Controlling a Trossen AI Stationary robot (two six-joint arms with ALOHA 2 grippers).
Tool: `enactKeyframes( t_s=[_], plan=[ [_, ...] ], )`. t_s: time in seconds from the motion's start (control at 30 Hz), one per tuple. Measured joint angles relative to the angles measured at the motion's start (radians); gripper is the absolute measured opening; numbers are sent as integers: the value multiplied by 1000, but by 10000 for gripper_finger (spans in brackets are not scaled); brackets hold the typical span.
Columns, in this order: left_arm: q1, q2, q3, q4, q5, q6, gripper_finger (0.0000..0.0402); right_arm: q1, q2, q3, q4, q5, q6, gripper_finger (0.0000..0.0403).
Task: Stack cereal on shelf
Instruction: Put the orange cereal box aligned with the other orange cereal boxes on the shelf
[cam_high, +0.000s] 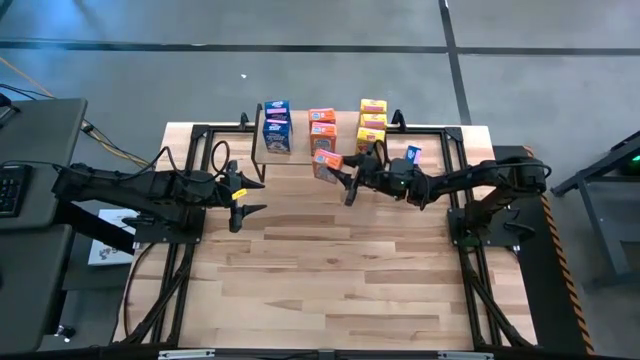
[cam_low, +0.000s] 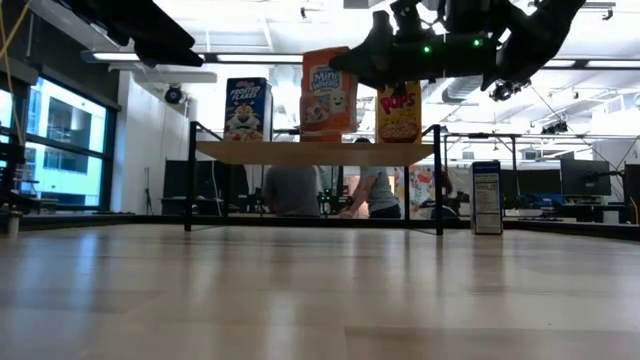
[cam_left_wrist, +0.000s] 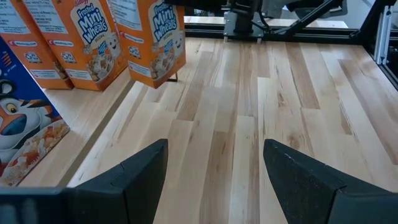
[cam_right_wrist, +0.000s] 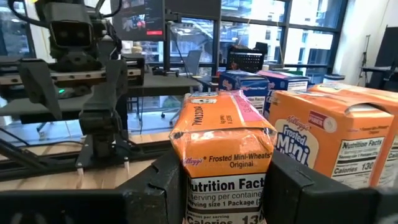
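On the counter (cam_high: 330, 270) stands the shelf (cam_high: 262, 158). The right gripper (cam_high: 340, 176), fingers clamped on an orange cereal box (cam_high: 327, 162), hovers at the shelf's front edge — it should lower squarely beside the other orange boxes (cam_high: 322, 128). The left gripper (cam_high: 250, 198), fingers apart, waits near the shelf.

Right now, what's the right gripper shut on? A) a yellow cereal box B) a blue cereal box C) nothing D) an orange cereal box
D: the right gripper is shut on an orange cereal box, holding it at the shelf beside the other orange boxes.
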Motion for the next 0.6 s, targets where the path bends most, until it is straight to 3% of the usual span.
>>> enactKeyframes(
  t_s=[0.6],
  plan=[
    [0, 0, 0, 0, 0, 0, 257, -56, 0, 0, -16, -87, -47, 149]
  ],
)
